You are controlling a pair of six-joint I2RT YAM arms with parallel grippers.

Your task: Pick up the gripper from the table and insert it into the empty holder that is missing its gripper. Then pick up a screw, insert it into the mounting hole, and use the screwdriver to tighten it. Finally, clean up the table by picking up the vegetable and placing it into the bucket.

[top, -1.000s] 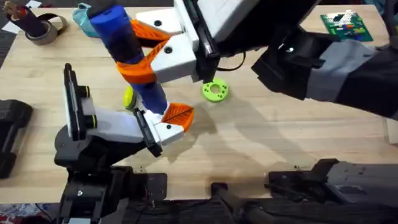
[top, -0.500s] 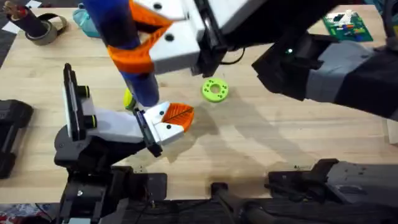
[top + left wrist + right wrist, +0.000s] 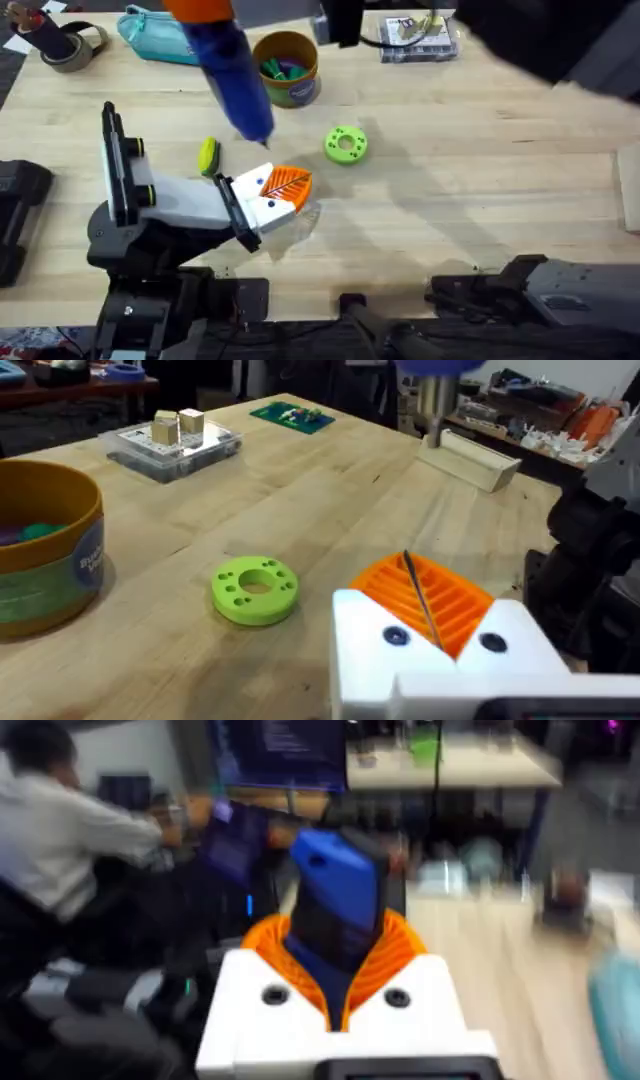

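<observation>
Blue screwdriver [image 3: 228, 62] gripped in right pincer [image 3: 340, 982] — bucket [image 3: 286, 68], green disc [image 3: 346, 144] near.

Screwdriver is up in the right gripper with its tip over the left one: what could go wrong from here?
1. The screwdriver hangs tilted, so its thin tip may miss the target or scrape the left gripper below it.
2. The right gripper clamps the blue handle between its orange pads; pressing down could make it slip or twist.
3. The bucket stands right beside the screwdriver, so a sideways swing might knock it over.
</observation>
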